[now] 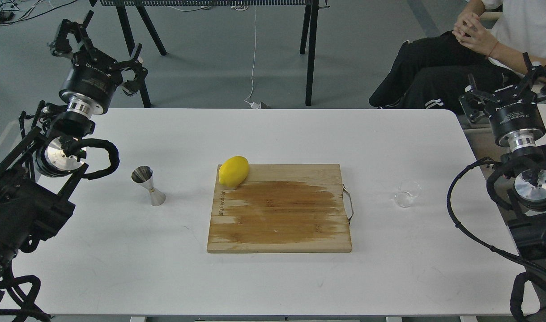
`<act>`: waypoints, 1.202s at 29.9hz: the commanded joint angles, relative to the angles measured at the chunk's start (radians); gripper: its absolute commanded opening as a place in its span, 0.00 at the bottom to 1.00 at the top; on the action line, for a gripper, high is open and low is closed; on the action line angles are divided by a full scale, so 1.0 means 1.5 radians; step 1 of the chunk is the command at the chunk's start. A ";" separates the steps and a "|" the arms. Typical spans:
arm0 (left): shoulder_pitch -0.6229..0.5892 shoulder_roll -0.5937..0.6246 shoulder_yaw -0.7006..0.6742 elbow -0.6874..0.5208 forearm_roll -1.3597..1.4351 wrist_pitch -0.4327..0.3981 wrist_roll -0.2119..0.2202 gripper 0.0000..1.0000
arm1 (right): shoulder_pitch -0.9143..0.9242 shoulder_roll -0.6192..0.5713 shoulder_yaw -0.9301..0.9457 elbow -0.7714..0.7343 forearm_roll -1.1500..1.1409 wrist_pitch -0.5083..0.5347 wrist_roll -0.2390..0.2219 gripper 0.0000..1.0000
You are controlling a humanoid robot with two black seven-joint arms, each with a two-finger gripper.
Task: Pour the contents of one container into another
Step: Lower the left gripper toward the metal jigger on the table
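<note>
Both our tools, left tool [98, 47] and right tool [508, 85], spread wide and empty; glass cup [407, 193] lies at seven o'clock from the right, nearer it than jigger [148, 185]

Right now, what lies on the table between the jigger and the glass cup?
In the head view, a wooden board lies between the jigger and the glass cup, with a lemon on its far left corner. The board's middle looks wet.
</note>
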 commanded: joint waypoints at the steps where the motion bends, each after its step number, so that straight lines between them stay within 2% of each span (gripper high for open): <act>1: -0.001 0.000 0.001 0.000 -0.004 0.002 0.000 1.00 | 0.000 0.000 0.000 0.002 0.000 0.000 0.001 1.00; 10: -0.003 0.005 0.006 -0.007 -0.006 0.009 0.005 1.00 | -0.012 -0.001 0.002 0.022 0.000 0.000 0.001 1.00; 17: 0.036 0.087 0.030 -0.155 0.020 0.008 0.005 1.00 | -0.049 -0.002 0.007 0.076 0.000 0.000 0.001 1.00; 24: 0.072 0.249 0.079 -0.298 0.225 0.050 0.001 1.00 | -0.061 -0.009 0.014 0.083 0.000 0.000 0.003 1.00; 30: 0.159 0.358 0.080 -0.431 0.358 0.114 -0.003 1.00 | -0.064 -0.012 0.015 0.083 0.000 0.000 0.004 1.00; 36: 0.262 0.391 0.079 -0.458 0.646 0.146 -0.022 0.98 | -0.065 -0.012 0.015 0.083 0.000 0.000 0.005 1.00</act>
